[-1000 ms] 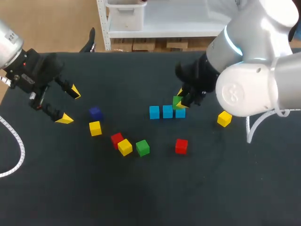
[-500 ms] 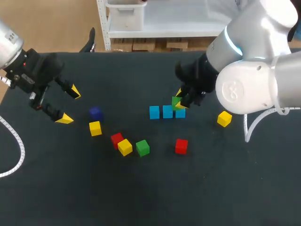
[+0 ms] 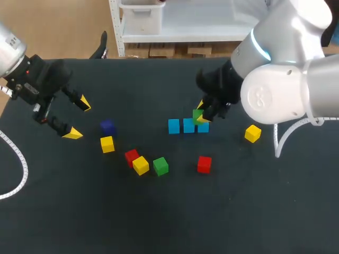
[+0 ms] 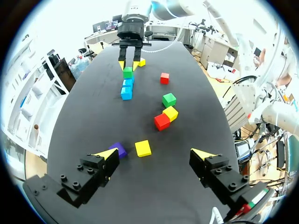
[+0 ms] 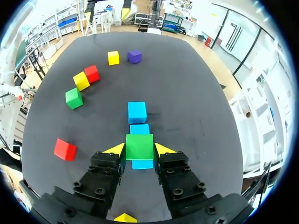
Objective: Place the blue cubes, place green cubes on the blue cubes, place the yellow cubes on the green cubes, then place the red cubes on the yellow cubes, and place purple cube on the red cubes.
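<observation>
Green cube (image 5: 139,146): rigid, probably light, flat-faced; best gripped on two opposite sides. My right gripper (image 5: 139,150) pinches it that way, over the row's end blue cube (image 5: 142,164). Left gripper (image 4: 155,155) gapes wide, empty.

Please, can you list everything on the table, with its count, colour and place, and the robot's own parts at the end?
table: 1, black, under everything.
blue cubes: 3, light blue, in a row near the table's middle.
green cubes: 2, green; one beside a yellow cube, one in the right tool over the row's end cube.
yellow cubes: 3, yellow; one near the purple cube, one between red and green, one alone on the right.
red cubes: 2, red; the other alone.
purple cube: 1, purple, left side.
left tool: 1, open, left of the purple cube.
right tool: 1, shut on a green cube.
</observation>
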`<state>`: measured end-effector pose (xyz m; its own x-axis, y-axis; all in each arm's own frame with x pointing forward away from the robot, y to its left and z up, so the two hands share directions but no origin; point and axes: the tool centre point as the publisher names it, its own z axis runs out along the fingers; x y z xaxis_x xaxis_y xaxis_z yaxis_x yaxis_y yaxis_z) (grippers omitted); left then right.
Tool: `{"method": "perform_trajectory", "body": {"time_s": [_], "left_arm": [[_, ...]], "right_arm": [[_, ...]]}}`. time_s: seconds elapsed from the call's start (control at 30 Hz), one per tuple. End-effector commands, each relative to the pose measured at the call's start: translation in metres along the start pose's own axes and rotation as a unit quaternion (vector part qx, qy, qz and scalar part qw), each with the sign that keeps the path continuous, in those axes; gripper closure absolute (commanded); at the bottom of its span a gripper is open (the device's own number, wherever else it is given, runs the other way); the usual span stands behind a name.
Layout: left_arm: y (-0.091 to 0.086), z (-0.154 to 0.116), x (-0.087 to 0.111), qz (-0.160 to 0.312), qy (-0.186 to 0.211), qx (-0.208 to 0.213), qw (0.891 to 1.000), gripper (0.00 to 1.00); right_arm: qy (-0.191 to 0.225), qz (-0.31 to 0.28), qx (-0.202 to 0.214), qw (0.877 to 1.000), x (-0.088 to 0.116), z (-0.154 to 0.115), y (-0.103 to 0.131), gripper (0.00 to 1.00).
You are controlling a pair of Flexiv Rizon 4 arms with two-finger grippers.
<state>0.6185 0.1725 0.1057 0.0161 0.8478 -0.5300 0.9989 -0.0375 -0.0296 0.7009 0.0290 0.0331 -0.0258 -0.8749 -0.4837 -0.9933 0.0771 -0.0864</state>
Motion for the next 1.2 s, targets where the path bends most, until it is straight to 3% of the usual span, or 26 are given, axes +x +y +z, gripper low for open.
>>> {"method": "perform_trajectory", "body": {"time_s": [0.03, 1.2], "left_arm": [[-0.0005, -0.0003, 0.0012, 0.002, -0.002, -0.001, 1.000, 0.00], [-0.0005, -0.0003, 0.0012, 0.002, -0.002, -0.001, 1.000, 0.00]], "right_arm": [[-0.001, -0.001, -0.004, 1.000, 0.0001, 0.0007, -0.0021, 1.00], [0.003, 0.001, -0.011, 1.000, 0.0019, 0.0051, -0.0058, 1.00]]}}
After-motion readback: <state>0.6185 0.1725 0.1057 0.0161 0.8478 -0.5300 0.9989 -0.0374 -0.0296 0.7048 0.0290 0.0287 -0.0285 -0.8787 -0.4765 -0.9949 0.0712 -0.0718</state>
